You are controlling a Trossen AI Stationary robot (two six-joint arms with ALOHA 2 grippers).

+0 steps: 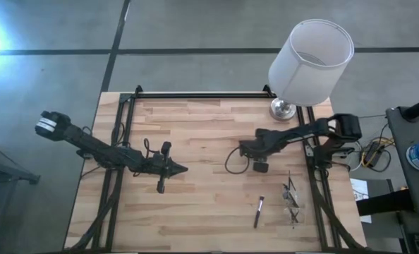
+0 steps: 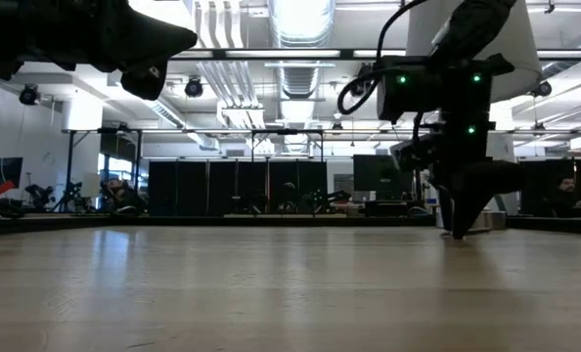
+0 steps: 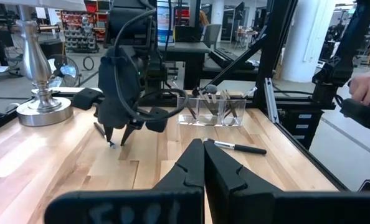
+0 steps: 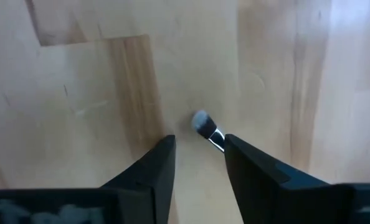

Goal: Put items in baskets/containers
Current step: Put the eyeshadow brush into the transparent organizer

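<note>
Right gripper (image 4: 199, 163) low at table centre, fingers apart astride brush (image 4: 208, 130), lining up grasp; left gripper (image 3: 202, 163) closed, waiting left.

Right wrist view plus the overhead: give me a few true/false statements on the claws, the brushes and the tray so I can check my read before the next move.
1. The left claw is shut and holds nothing. True.
2. The right claw has its fingers pressed together. False: they stand apart, with a brush tip showing in the gap.
3. Every brush is already in the clear tray. False: a loose brush lies on the table beside the tray.
4. The clear tray already holds several brushes. True.
5. The lamp stands on the left arm's side. False: it stands at the far corner on the right arm's side.
</note>
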